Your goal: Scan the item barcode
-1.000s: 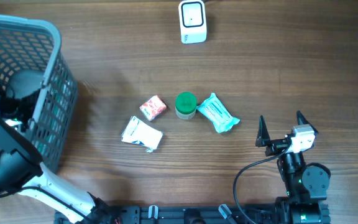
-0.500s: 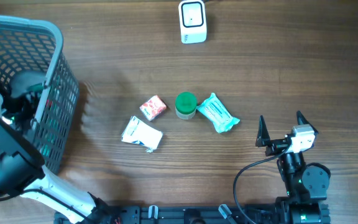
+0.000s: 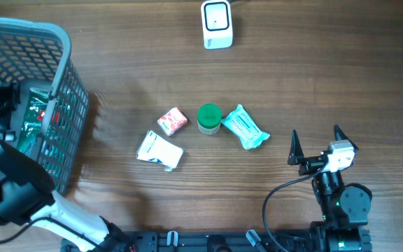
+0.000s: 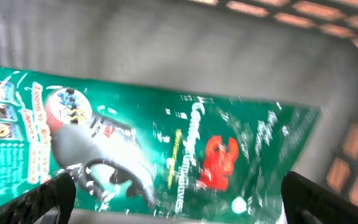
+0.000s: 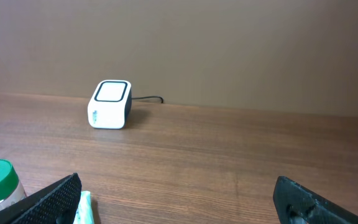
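Down at the near right corner of the table [image 3: 369,77], the right gripper [image 3: 315,131] hasn't budged over the last second: fingers spread wide, nothing between them, pointed up the table toward the far edge. To its left, around the middle of the table, four items sit exactly where they were. The white sachet [image 3: 159,150] is nearest, then the pink packet [image 3: 172,121], the green-lidded jar [image 3: 209,118] and the teal packet [image 3: 244,127] lie in a loose row, none of them touched. Now the action: over by the left edge, the left arm has risen and moved aside over the basket [image 3: 72,112]. Where its wrist blocked the view a moment ago, a green packet [image 3: 33,126] now shows on the basket floor. The left gripper [image 4: 178,186] hangs over that packet with its fingers wide apart, nothing pinched between them. My read: the next job is reaching back down for that packet and carrying it to the scanner [image 3: 217,24], which stands unmoved at the far edge, well apart from everything.
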